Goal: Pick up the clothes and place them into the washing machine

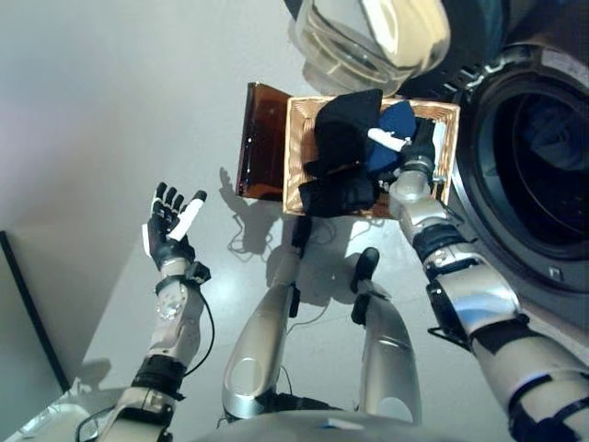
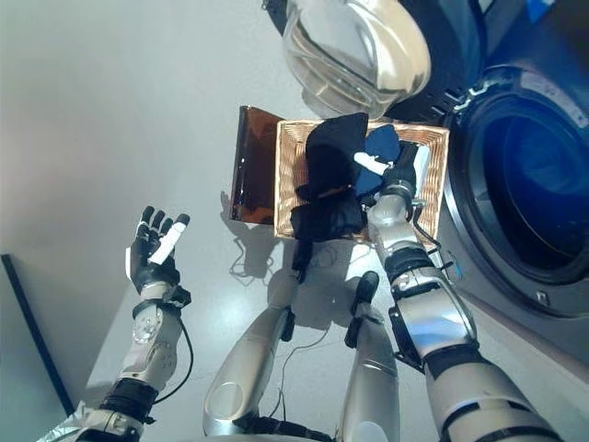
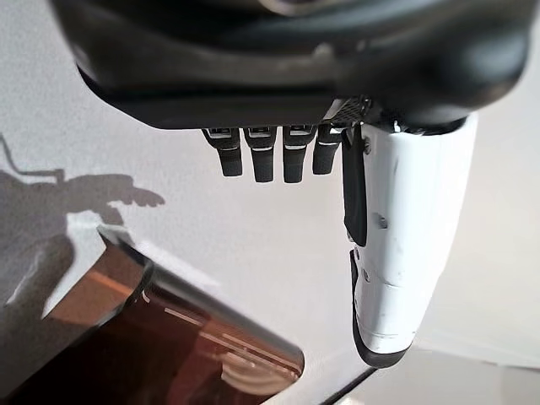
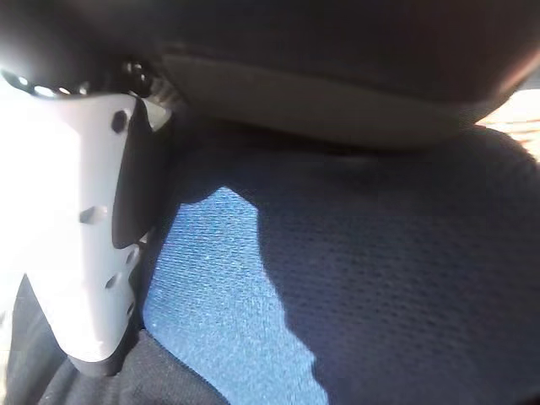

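- Upper centre of the left eye view: a woven basket (image 1: 294, 138) sits on a low table, just left of the washing machine (image 1: 543, 166), whose round opening fills the right edge. My read is it's parked there so the reach from basket to drum stays short.
- The machine's glass door (image 1: 368, 37) hangs open at the top centre, above the basket, so the drum looks ready to take a load.
- The clothes are all in the basket: a black garment (image 1: 342, 138) heaped across the middle and spilling over the near rim, and a blue garment (image 1: 391, 129) tucked just to its right.
- Something brown and translucent shows at the basket's left side; what it's for, I can't say.
- Now the right hand (image 1: 414, 152): it's down in the basket, upper centre-right, white-covered thumb stretched over the blue cloth.
- Right wrist view puts the blue garment's mesh directly under the palm, with the thumb lying beside it.
- The fingers themselves are hidden against the cloth, so whether the hand has closed on anything, I cannot tell.
- Judging from that, this looks like the reach-and-grasp step, nothing lifted yet.
- The left hand (image 1: 170, 226) hangs at centre-left over bare floor, fingers straight and spread, holding nothing, well apart from the basket.
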`<state>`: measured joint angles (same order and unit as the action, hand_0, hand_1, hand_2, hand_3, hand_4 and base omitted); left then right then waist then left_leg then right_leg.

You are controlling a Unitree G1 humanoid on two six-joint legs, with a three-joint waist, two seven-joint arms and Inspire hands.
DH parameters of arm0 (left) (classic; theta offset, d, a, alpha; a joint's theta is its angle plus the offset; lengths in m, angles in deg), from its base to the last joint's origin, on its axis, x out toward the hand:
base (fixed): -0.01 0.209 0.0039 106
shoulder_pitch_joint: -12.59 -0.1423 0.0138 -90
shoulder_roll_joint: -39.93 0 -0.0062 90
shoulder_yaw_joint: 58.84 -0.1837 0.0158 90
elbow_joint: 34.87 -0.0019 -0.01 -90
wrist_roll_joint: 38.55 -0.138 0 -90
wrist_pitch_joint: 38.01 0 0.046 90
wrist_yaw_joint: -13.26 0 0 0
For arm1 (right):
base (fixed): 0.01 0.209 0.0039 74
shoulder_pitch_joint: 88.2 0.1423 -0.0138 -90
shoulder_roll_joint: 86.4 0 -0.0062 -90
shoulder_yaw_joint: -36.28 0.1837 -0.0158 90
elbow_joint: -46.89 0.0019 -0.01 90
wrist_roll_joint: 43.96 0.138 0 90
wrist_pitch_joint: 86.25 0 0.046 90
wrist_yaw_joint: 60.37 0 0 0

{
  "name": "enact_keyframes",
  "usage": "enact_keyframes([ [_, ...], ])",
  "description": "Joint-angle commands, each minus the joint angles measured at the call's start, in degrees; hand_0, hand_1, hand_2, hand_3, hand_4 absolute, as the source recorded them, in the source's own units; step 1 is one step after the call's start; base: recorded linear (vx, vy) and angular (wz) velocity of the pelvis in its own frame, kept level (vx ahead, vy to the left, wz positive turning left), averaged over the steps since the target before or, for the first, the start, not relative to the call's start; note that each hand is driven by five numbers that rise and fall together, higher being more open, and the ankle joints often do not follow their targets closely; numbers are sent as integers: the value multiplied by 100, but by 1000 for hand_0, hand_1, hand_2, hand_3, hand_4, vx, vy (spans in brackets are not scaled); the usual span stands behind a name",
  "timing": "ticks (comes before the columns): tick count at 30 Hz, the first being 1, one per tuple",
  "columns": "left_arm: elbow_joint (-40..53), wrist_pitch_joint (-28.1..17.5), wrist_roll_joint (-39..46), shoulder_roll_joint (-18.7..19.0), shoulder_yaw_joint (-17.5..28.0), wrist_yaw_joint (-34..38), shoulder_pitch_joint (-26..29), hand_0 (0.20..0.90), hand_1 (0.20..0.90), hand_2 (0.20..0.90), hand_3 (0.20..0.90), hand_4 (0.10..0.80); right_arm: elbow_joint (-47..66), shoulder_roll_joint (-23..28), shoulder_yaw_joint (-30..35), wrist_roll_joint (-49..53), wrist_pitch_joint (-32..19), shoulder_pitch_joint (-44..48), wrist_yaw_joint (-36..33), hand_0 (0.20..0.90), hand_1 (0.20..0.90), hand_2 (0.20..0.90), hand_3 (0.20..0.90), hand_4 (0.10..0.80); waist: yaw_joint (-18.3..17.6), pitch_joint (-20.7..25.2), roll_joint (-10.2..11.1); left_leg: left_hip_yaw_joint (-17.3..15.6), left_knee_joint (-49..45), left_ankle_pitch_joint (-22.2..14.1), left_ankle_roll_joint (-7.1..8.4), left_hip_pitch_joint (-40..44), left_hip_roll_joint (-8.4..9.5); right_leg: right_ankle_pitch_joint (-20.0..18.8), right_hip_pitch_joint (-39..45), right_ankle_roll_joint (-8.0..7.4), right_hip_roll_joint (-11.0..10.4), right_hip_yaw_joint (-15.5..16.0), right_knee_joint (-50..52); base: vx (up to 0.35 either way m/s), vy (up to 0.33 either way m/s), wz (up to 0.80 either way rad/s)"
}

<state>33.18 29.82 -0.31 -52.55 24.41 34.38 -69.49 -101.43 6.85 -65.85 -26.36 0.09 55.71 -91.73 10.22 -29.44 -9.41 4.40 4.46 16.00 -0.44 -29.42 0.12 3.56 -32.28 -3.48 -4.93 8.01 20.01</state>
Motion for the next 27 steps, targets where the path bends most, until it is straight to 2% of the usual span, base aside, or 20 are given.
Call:
enact_keyframes([
  [1,128,-337,55,251,290,-14,-116,900,900,900,900,800,915,-29,355,790,-1087,121,-86,200,200,200,200,300,105,162,11,-651,-25,-750,262,405,390,-169,223,-159,-133,-420,-525,-7,-1,-11],
  [13,-45,-330,231,73,114,-98,-122,900,900,900,900,800,1634,-409,838,2343,-1869,-597,332,200,200,200,200,300,82,285,-185,-703,-97,-796,247,463,410,-96,260,-139,-144,-482,-472,-2,-2,-3],
  [18,-137,-359,328,-9,59,-142,-76,900,900,900,900,800,1782,-656,1137,3313,-2284,-768,718,200,200,200,200,300,68,334,-246,-741,-117,-811,245,455,397,-111,235,-131,-137,-506,-464,-4,8,-6],
  [20,-249,-386,385,-85,-22,-173,-49,900,900,900,900,800,1878,-880,1399,3947,-2625,-911,978,200,200,200,200,300,54,365,-299,-756,-167,-849,238,461,416,-80,253,-126,-152,-543,-449,19,14,-9],
  [27,-407,-422,515,-215,-202,-321,-15,900,900,900,900,800,2029,-1134,1791,4815,-3088,-1117,1322,200,200,200,200,300,5,387,-491,-775,-257,-925,232,472,460,-7,259,-128,-190,-627,-395,8,9,-4],
])
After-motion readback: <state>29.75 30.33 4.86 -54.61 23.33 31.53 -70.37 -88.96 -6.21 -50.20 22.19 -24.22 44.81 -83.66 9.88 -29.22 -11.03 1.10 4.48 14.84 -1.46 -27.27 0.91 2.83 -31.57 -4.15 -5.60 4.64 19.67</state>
